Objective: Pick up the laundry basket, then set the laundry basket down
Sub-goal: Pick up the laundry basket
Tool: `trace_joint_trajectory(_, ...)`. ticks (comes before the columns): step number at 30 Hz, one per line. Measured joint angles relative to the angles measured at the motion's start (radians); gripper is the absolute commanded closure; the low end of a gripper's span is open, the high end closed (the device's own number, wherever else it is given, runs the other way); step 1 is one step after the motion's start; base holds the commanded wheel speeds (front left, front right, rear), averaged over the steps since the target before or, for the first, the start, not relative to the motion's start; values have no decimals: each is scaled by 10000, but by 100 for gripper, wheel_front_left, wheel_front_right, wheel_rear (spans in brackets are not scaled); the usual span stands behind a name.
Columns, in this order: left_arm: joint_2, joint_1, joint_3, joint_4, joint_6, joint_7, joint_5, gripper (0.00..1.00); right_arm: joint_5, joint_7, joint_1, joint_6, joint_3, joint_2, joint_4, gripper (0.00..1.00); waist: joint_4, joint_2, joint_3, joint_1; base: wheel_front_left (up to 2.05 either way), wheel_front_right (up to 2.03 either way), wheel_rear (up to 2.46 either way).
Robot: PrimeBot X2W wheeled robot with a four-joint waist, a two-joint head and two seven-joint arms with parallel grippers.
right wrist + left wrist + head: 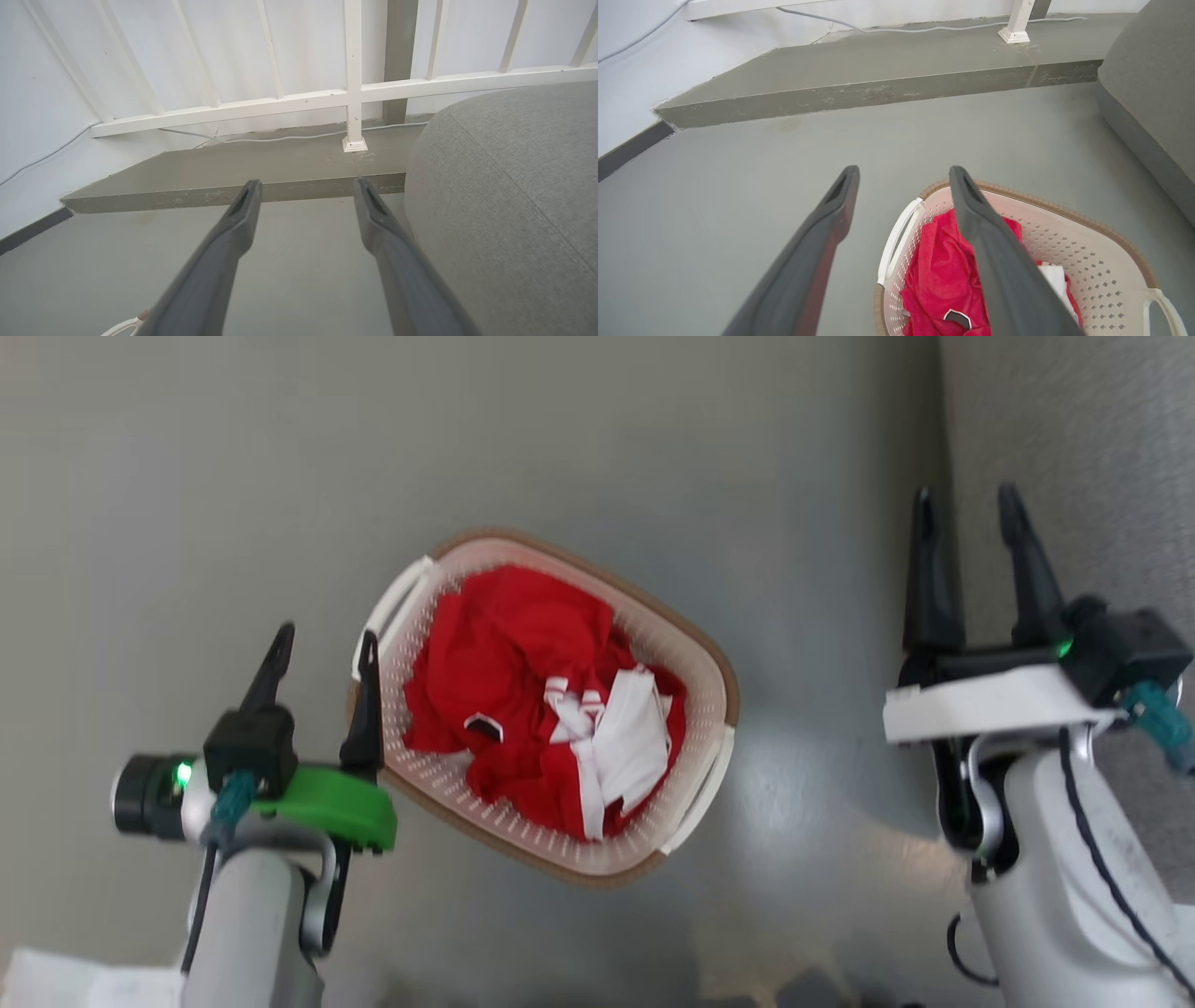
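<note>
1. Cream-white perforated plastic laundry basket (693, 683) (1087, 270), rounded-rectangular with a brown woven-look rim, stands askew on the smooth grey floor (187, 476). It is close to the left gripper (326, 639) (903, 171) and well apart from the right gripper (966, 495) (307, 183).
2. Both grippers are spread wide and hold nothing. In the head view the left one's inner finger overlaps the basket's edge; whether it touches, I cannot tell.
3. The shell looks stiff yet light. The crumpled red clothes (504, 653) and white garment (635, 728) inside are soft, should add little weight, and may slide if the basket tilts.
4. Smooth plastic is likely slippery, so the best holds are the near white loop handle (387, 611) and the far white loop handle (705, 793), one per gripper, lifted evenly.
</note>
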Motion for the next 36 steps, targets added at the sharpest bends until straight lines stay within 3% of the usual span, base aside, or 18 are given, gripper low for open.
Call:
trace_joint_trajectory(15, 217, -2380, -10, 1699, -278, 4, 372, 0, -211, -27, -1706, 230, -213, -117, -591, 0, 116, 0, 2154, 1, 0, 0, 0)
trace_joint_trajectory(21, 221, -3430, -92, 2566, -579, 2, 395, 0, -242, -27, -2220, 234, -385, -125, -708, 0, 90, 0, 3104, 1, 0, 0, 0)
trace_joint_trajectory(36, 355, -4572, -79, 4040, -706, 2, 487, 0, -253, -27, -2588, 318, -443, -132, -742, 0, -103, 0, 4111, 0, 0, 0, 0)
